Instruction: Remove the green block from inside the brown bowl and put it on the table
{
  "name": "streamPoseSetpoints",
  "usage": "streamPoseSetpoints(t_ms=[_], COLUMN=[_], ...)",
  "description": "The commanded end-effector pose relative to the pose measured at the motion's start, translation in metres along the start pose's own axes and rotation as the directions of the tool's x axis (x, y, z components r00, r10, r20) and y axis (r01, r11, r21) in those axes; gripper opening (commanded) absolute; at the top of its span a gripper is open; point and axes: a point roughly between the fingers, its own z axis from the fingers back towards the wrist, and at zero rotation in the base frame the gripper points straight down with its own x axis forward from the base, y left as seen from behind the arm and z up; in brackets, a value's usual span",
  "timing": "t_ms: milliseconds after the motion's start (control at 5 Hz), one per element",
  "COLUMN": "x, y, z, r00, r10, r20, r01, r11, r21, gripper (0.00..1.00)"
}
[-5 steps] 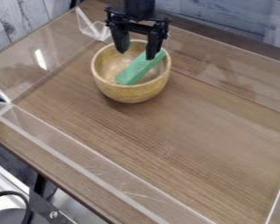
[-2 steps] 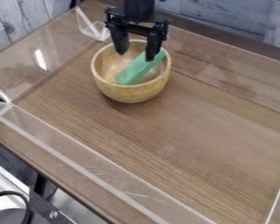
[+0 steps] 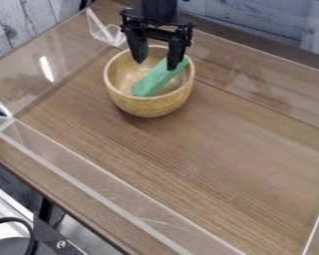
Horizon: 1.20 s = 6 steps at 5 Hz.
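The brown bowl [image 3: 133, 100] stands at the back left of the table [image 3: 215, 149]. Inside it the green block [image 3: 156, 82] lies tilted, leaning against the right inner wall. My black gripper [image 3: 159, 62] points straight down over the bowl's far right rim, its jaws open. The fingers [image 3: 137, 52] are still above the block, not around it, and I see no closing on it.
A clear plastic barrier [image 3: 69, 164] runs along the table's edges, near the bowl at the back and left. Wide bare tabletop stretches in front of and to the right of the bowl.
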Motion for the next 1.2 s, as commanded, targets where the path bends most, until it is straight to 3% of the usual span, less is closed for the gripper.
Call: streamPoseSetpoints(t_ms=[0,1000], x=[0.005,0.009], y=[0.0,0.004], z=[0.015,-0.023], r00=[0.998,1.0], r10=[-0.003,0.01], r20=[0.062,0.004], r01=[0.003,-0.01], r11=[1.0,0.999], r21=[0.016,0.05], gripper=[1.0,1.0])
